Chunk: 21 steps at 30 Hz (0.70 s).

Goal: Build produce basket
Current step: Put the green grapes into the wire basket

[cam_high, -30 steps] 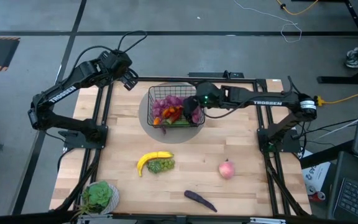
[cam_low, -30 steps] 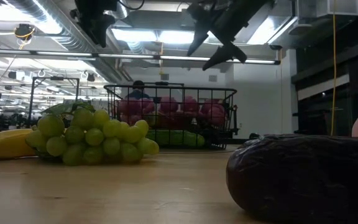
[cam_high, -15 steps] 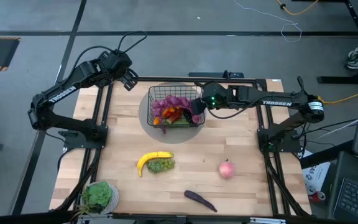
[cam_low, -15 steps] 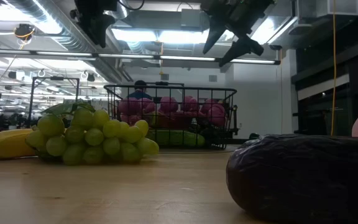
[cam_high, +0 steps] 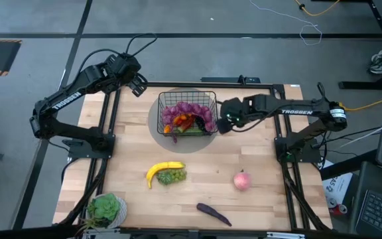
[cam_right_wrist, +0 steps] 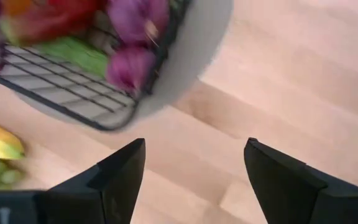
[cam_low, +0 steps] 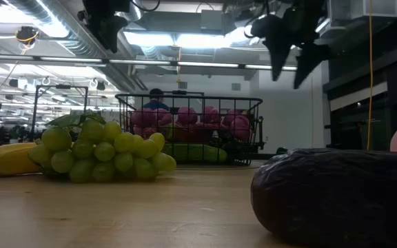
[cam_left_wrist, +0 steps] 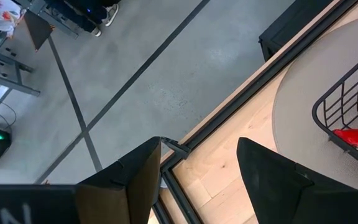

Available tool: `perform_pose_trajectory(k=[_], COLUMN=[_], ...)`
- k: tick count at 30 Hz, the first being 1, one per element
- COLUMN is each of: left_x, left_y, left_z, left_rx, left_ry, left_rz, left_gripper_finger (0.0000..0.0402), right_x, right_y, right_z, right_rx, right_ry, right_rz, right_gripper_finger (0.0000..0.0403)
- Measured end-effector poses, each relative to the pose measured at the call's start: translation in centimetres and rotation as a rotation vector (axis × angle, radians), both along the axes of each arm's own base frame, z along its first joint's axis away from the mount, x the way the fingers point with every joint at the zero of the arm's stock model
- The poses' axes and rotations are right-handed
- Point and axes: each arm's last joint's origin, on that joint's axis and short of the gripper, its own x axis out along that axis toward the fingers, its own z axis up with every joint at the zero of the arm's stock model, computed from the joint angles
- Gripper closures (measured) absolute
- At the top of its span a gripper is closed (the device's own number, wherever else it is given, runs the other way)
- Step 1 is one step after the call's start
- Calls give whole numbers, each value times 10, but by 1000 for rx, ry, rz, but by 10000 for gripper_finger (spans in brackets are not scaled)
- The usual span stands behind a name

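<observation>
From my station I saw the basket (cam_high: 188,113) sitting on a round grey disc (cam_high: 156,123) at the far middle of the bench (cam_high: 257,159). It already held purple grapes (cam_high: 183,110), a red chili (cam_high: 183,121) and a green cucumber (cam_high: 190,131).

My right hand (cam_high: 225,121) hung in the air just beside the basket's right edge, over bare wood. Its fingers (cam_right_wrist: 120,177) were spread wide with nothing between them, fully released. In the low view that hand (cam_low: 289,58) hung high above the basket rim (cam_low: 188,98).

My left hand (cam_high: 138,84) waited off the far left corner of the bench. Its fingers (cam_left_wrist: 135,180) stood apart and empty, looking down on the bench frame and the floor.

Out on the near half of the bench lay the rest of the produce. The banana (cam_high: 162,170) touched the green grapes (cam_high: 172,176). The peach (cam_high: 242,180) sat well apart to the right, and the eggplant (cam_high: 213,213) lay near the front edge. A potted plant (cam_high: 106,208) stood at the near left corner.
</observation>
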Motion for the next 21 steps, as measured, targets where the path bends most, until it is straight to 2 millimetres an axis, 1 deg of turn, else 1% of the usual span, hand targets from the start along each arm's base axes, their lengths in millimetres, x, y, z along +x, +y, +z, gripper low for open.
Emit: perform_pose_trajectory(k=[3, 8, 15, 21], left_x=[0, 0, -1, -2], left_y=[0, 0, -1, -1], left_z=[0, 0, -1, -2], left_rx=[0, 0, -8, -18], left_ry=[1, 1, 13, 6], left_rz=[0, 0, 0, 13], left_gripper_finger=[194, 194, 194, 194], right_x=[-3, -4, -5, -5], right_y=[7, 20, 39, 50], right_z=[-1, -2, -2, -2], right_rx=[20, 39, 39, 38], right_ry=[32, 39, 58, 58], right_rz=[-30, -26, 39, 77], right_gripper_finger=[132, 132, 132, 132])
